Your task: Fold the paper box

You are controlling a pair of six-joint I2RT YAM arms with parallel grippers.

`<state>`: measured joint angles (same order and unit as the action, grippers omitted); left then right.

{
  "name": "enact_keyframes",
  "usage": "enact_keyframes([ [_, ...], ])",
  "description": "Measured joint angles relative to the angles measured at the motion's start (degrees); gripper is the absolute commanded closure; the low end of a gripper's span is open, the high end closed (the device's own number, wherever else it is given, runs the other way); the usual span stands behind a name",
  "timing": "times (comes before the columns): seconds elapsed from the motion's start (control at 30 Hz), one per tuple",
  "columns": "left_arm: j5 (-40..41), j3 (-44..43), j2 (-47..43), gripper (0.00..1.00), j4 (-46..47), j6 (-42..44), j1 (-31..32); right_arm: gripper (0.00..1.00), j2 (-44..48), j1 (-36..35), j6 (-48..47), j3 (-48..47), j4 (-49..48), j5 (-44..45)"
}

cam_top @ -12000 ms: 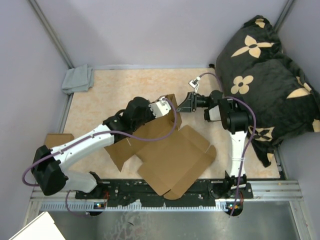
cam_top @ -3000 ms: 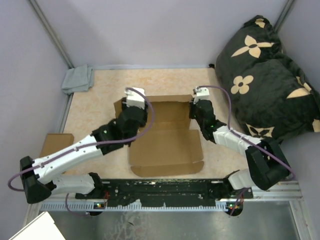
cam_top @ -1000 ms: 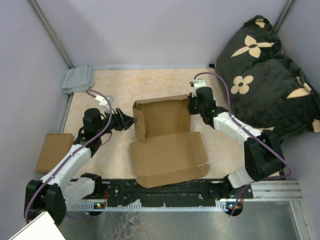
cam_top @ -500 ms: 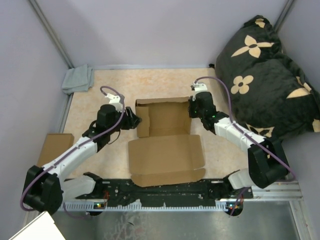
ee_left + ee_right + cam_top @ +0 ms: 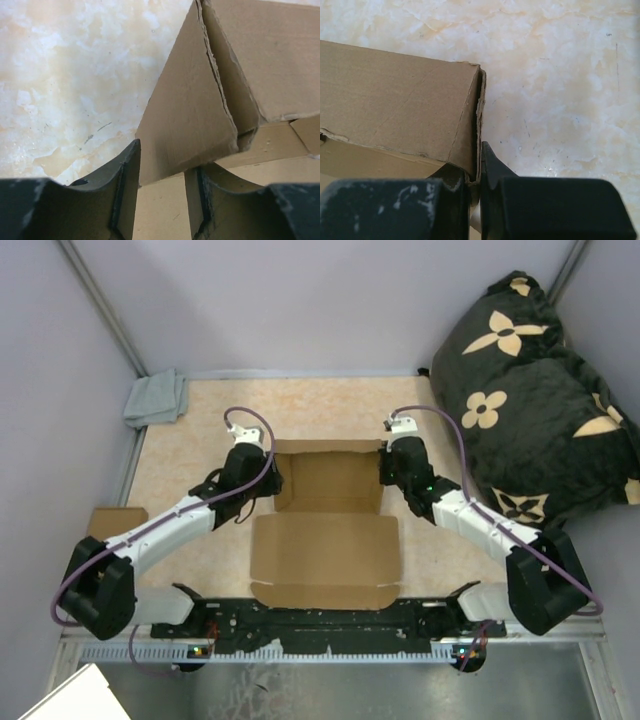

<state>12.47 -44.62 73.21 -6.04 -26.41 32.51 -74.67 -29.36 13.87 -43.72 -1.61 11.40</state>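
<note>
We are holding the paper box (image 5: 325, 540) in the middle of the table (image 5: 190, 450), lid toward the near edge — right claw (image 5: 479, 170) pinching its right wall, left claw (image 5: 162, 160) half-open astride the left wall. Closing off the crease, we are risking buckling or tearing it.

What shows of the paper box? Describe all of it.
The paper box is plain brown corrugated cardboard, unprinted, lying on the marbled beige table between the two arms. Its far half is folded up into a shallow tray with left, back and right walls. The near panel lies flat toward the arm bases, with a narrow strip creased along its near edge. The left wall's two layers part slightly. The right tool pinches the right wall; the left tool straddles the left wall, jaws apart.
</note>
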Motion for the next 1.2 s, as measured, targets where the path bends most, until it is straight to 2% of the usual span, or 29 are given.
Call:
enact_keyframes([
  [0.07,1.5,-0.1,1.2,0.64,0.0,-0.2,0.9,1.0,0.2,-0.2,0.2,0.2,-0.2,0.1],
  [0.27,6.8,-1.9,2.9,1.0,-2.0,-1.1,3.0,1.0,0.4,-0.7,0.5,0.6,-0.6,0.4],
  [0.4,11.1,-5.5,5.6,1.0,-6.4,-2.6,4.5,1.0,0.4,-1.9,0.9,0.6,-0.6,1.2],
  [0.6,23.5,-22.3,17.9,1.0,-24.0,-10.5,8.6,1.0,-1.5,-2.4,3.1,-1.9,1.8,3.0],
  [0.77,33.6,-30.4,25.8,1.0,-38.8,-20.2,13.8,1.0,-4.2,-2.7,5.4,-6.5,7.7,3.8],
  [0.9,39.1,-33.7,30.0,1.0,-48.5,-29.0,17.0,0.99,-6.5,-2.8,6.6,-10.3,12.2,4.0],
  [1.0,40.5,-34.1,30.6,1.0,-51.9,-32.9,18.2,0.99,-7.4,-2.9,7.3,-11.6,13.7,3.9],
  [1.13,40.2,-33.1,29.2,1.0,-52.2,-34.3,18.5,0.96,-7.5,-3.2,8.2,-11.9,14.6,3.7],
  [1.2,39.3,-31.3,27.4,0.96,-50.4,-33.5,18.5,0.94,-7.5,-3.2,8.5,-12.2,15.1,3.4],
])
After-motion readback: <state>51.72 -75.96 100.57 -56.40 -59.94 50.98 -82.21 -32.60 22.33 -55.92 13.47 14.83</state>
